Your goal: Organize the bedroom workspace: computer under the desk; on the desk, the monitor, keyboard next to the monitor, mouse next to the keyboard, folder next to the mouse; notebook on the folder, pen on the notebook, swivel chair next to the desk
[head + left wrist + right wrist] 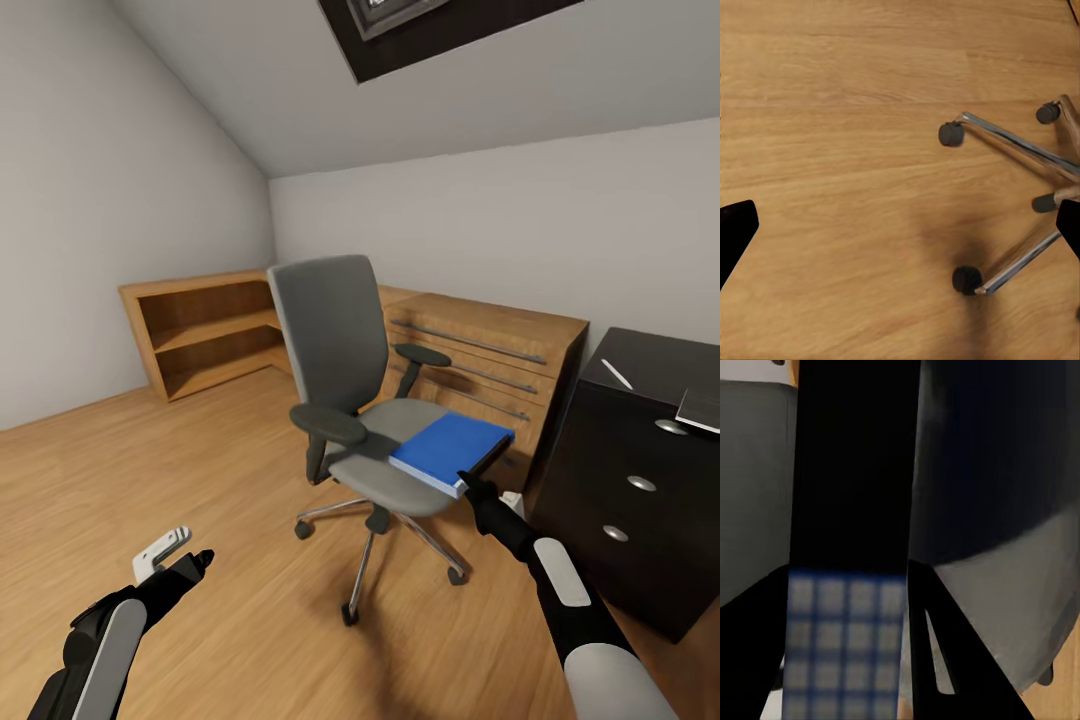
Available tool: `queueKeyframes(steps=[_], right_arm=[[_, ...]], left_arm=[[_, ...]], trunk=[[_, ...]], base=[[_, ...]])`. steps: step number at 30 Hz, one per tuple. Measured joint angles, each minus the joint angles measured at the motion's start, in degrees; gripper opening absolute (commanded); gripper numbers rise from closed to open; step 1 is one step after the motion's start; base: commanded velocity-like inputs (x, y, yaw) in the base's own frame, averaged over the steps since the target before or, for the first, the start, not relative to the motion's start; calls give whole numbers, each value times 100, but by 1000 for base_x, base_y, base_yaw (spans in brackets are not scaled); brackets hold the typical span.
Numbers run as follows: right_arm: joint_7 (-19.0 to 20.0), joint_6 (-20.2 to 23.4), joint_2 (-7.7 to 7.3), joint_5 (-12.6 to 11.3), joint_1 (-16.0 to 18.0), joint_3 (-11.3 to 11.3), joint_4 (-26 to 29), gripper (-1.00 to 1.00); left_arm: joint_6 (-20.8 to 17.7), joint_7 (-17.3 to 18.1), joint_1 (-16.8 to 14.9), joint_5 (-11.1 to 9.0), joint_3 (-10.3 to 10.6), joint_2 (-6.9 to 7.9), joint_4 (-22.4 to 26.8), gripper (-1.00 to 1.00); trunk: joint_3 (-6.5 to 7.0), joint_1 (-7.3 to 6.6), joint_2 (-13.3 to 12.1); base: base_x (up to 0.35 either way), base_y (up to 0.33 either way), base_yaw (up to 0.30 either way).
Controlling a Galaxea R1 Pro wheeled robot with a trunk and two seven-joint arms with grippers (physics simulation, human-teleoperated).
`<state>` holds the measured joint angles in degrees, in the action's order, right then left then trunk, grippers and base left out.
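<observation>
The right tool (468, 484) reaches forward, grasping the blue folder's (450, 448) near edge on the swivel chair (375, 440); the left tool (185, 560) hangs low, released.

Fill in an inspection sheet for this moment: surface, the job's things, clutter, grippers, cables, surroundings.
Surface: wooden floor; the desk cannot be identified.
Job's things: blue folder lies on the seat of the swivel chair, at the seat's front right edge. Computer, monitor, keyboard, mouse, notebook and pen: nothing seen for certain.
Clutter: two flat items on the black drawer unit, too small to name.
Grippers: right gripper at the folder's near edge, jaws either side of it, grip unclear; left gripper low over the floor, open and holding nothing.
Cables: nothing seen.
Surroundings: wooden shelf, wooden dresser, sloped ceiling.
</observation>
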<state>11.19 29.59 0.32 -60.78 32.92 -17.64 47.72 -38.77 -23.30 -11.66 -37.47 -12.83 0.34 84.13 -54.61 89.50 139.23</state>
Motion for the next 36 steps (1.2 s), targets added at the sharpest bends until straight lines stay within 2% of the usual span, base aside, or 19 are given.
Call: queueKeyframes(steps=[9, 17, 26, 27, 29, 30, 31, 32, 33, 36], right_arm=[[61, 8, -10, -4, 0, 4, 24, -100], [196, 13, -25, 35, -27, -4, 728, -100], [199, 11, -5, 46, -172, 331, 1435, -100], [198, 9, 6, 16, -285, 405, 1777, -100], [195, 7, 6, 44, -367, 437, 1992, -100], [190, 10, 0, 26, -535, 595, 2348, -100], [180, 13, -14, 38, -862, 771, 3019, -100], [175, 9, -15, 72, -912, 781, 3147, -100], [174, 12, -23, 74, -999, 786, 3353, -100], [170, 11, -31, 87, -1228, 789, 3823, -100]], left_arm=[[0, -2, 0, 14, 0, 0, 0, 100], [0, -2, 0, 3, 3, -6, -3, 100], [8, -10, 0, 3, 23, -11, -132, 100], [11, -11, 0, 8, 31, -14, -204, 100], [15, -11, 0, 15, 33, -16, -224, 100], [16, -6, 0, 15, 34, -16, -235, 100], [36, 15, 3, 26, 46, -84, -641, 100], [39, 18, 3, 40, 47, -92, -747, 100], [37, 23, 59, 128, 57, -102, -865, 100], [53, 35, 329, 512, 335, -122, -971, 100]], trunk=[[162, -197, -361], [305, -370, -682], [467, -568, -1043], [485, -592, -1083], [521, -637, -1163], [539, -659, -1203], [556, -681, -1243], [574, -703, -1283], [592, -725, -1323], [646, -791, -1444]], base=[[-24, 0, 0], [-306, 0, 0], [-315, 0, 0], [-76, 0, 0], [-32, 0, 0], [-1, 0, 0], [0, 0, 0], [0, 0, 0], [0, 0, 0], [0, 0, 0]])
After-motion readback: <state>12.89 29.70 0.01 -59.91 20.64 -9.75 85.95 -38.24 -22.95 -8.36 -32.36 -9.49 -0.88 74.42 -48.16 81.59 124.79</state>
